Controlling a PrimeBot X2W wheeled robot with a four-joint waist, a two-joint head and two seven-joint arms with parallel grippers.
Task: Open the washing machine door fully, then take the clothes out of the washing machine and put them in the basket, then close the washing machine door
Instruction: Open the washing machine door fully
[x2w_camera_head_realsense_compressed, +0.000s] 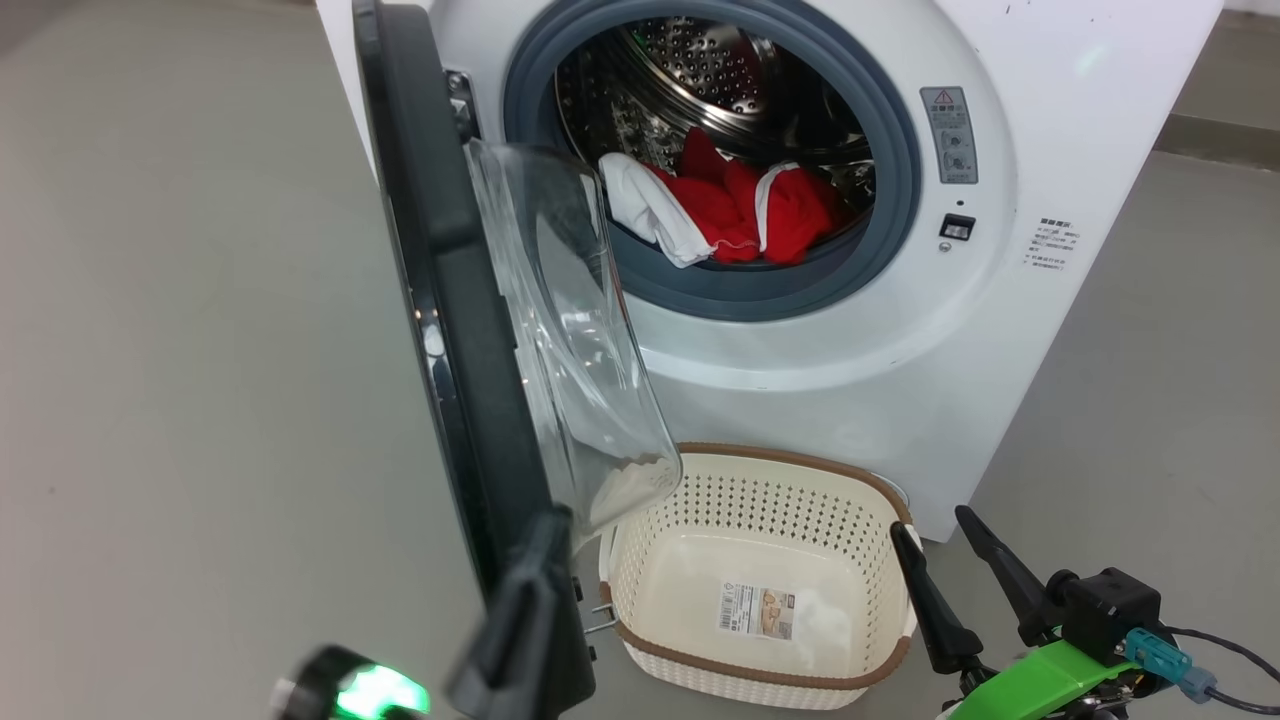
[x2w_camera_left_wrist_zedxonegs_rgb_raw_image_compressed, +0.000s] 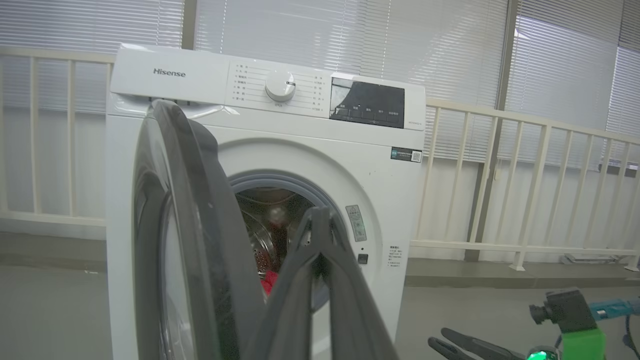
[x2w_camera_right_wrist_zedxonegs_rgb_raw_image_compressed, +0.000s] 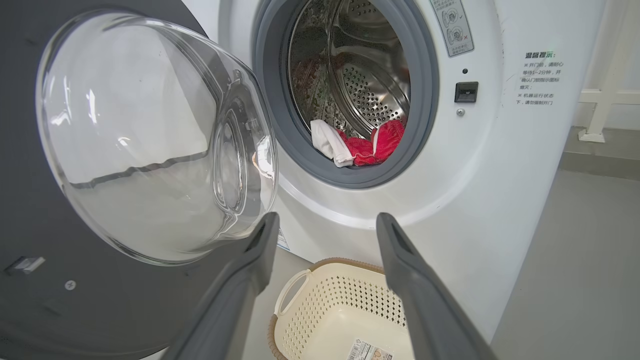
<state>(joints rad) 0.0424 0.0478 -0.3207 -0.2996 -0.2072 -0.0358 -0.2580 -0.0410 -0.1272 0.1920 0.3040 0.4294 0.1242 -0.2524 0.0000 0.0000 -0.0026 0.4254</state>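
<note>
Left end effector (x2w_camera_left_wrist_zedxonegs_rgb_raw_image_compressed: 318, 215) closed beside door (x2w_camera_head_realsense_compressed: 440, 300) | right end effector (x2w_camera_head_realsense_compressed: 930, 522) open | clothes (x2w_camera_head_realsense_compressed: 730, 210) in washing machine (x2w_camera_head_realsense_compressed: 850, 380)

The left gripper (x2w_camera_left_wrist_zedxonegs_rgb_raw_image_compressed: 319, 217) sits low on the near left. Its 2 long dark fingers are pressed together at the tips and point up and away. A green light (x2w_camera_head_realsense_compressed: 375, 692) glows at its wrist. The right gripper (x2w_camera_head_realsense_compressed: 938, 535) is low on the near right, its 2 fingers (x2w_camera_right_wrist_zedxonegs_rgb_raw_image_compressed: 250, 270) spread wide apart and leaning a little to the left. Behind them sit a bright green bracket (x2w_camera_head_realsense_compressed: 1035, 685), a black block (x2w_camera_head_realsense_compressed: 1110, 605) and a teal plug (x2w_camera_head_realsense_compressed: 1160, 657) trailing a dark cable (x2w_camera_head_realsense_compressed: 1235, 650).
</note>
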